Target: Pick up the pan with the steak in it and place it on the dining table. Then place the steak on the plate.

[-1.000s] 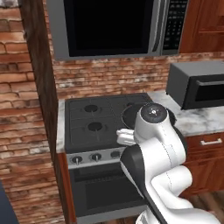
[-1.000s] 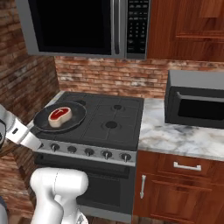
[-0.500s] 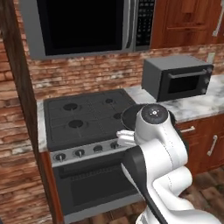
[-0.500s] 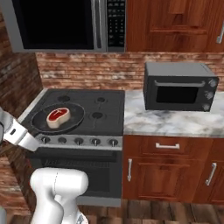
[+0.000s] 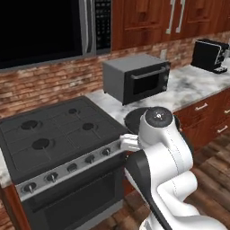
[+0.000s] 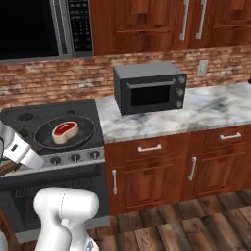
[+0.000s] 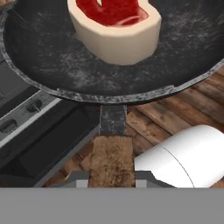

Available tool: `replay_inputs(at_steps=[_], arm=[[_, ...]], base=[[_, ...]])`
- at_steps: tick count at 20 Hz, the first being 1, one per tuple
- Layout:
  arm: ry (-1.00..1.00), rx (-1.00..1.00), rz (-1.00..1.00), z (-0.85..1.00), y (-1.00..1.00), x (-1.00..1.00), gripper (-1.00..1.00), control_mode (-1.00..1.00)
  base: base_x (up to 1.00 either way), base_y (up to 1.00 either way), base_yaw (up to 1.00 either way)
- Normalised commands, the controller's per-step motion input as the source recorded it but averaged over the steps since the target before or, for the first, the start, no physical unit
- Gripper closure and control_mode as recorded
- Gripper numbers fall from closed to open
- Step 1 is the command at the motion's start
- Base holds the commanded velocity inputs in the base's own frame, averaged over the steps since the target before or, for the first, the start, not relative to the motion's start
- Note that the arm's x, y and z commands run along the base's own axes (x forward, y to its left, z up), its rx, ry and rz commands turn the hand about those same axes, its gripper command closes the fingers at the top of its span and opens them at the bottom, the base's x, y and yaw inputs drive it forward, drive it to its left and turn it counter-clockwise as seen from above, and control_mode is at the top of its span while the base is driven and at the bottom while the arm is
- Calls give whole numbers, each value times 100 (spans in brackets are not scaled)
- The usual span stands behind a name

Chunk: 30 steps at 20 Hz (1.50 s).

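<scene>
In the left base view, the whole picture has slid since a moment ago, so the camera has moved with the base. The stove (image 5: pixel 54 139) now sits to the left, and the grey toaster oven (image 5: pixel 137 77) stands in the middle on the marble counter (image 5: pixel 197 81). A black coffee machine (image 5: pixel 209 55) has come into the far right corner. The white arm covers most of the pan (image 5: pixel 134 117); just a dark curved edge peeks out behind it, past the front right corner of the stove.

In the right base view, the scene has slid too. The toaster oven is now near the middle, and more of the wood drawers (image 6: pixel 196 162) show below the counter. The pan sits in the same spot by the arm as before, looking as if it lies over the front of the stove, with the steak (image 6: pixel 64 132) in its middle.

In the hand view, the gripper (image 7: pixel 113 179) is closed tight on the pan's brown wooden handle (image 7: pixel 112 162). The black pan spreads across the top, with the steak lying in it, red on top and pale at the sides. The wood floor (image 7: pixel 175 113) and the stove front show below the pan.
</scene>
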Motion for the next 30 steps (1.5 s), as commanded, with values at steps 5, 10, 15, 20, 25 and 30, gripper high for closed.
replay_inputs(at_steps=[5, 10, 15, 20, 25, 30], arm=[[0, 0, 0, 0, 0, 0, 100, 100], [0, 0, 0, 0, 0, 0, 100, 100], [0, 0, 0, 0, 0, 0, 100, 100], [0, 0, 0, 0, 0, 0, 100, 100], [0, 0, 0, 0, 0, 0, 100, 100], [0, 0, 0, 0, 0, 0, 100, 100]], base=[[0, -7, -50], [0, -5, -50], [0, -4, -50], [0, -5, -50], [0, -11, -48], [-3, -17, -43]])
